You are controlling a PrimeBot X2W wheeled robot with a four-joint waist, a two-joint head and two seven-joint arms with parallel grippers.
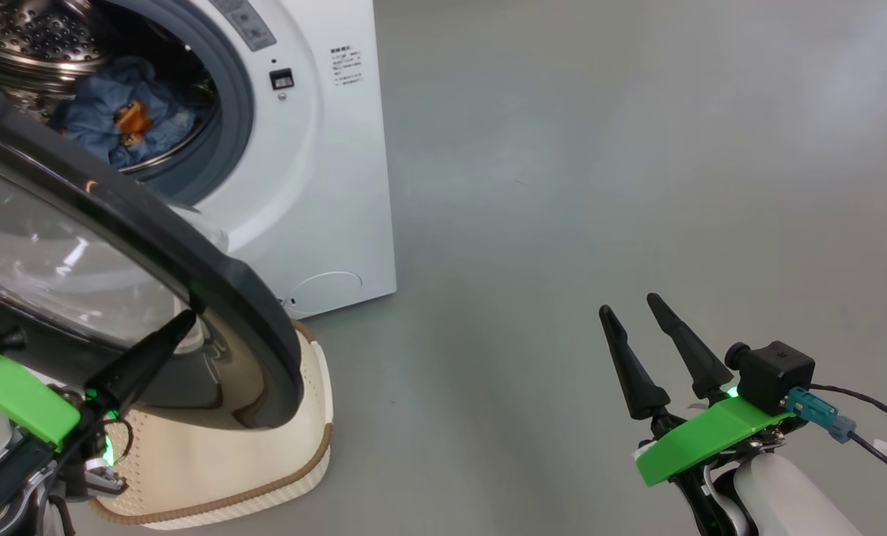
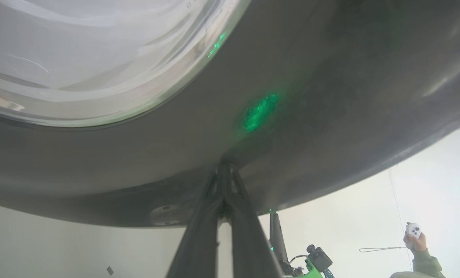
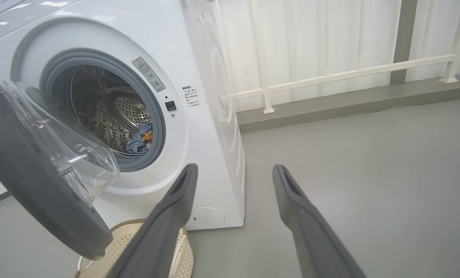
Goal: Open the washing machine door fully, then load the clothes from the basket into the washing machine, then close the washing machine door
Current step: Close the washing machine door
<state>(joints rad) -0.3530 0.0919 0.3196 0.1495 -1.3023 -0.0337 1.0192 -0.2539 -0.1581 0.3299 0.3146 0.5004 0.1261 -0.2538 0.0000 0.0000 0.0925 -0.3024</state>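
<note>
**Left gripper** (image 1: 181, 326): the fingers are pressed together with nothing between them. Their joined tips rest against the black outer rim of the washing machine door (image 1: 227, 298), below its bulging glass window (image 1: 41, 253). Shut fingers form one stiff probe, which suits pushing a broad panel rather than grasping it.

**Door position:** partly swung, standing at an angle to the opening, with its lower edge over the basket (image 1: 294, 447).

**Basket:** it sits on the floor (image 1: 599, 149) just in front of the washing machine (image 1: 324, 186), which keeps it near the opening for loading. No garment shows in its exposed part. The door hides the rest.

**Clothes** (image 1: 115, 119): blue fabric with an orange print, lying inside the steel drum (image 1: 26, 30). Loading therefore appears complete, and closing the door is judged to be the step in hand.

**Right gripper** (image 1: 629, 305): the fingers are spread wide and empty. It is held over bare floor well apart from the machine, probably parked outside the door's swing path.

**Next move:** a push toward the opening until the latch engages.

**Risk:** the joined tips may slip along the glossy curved rim.
</note>
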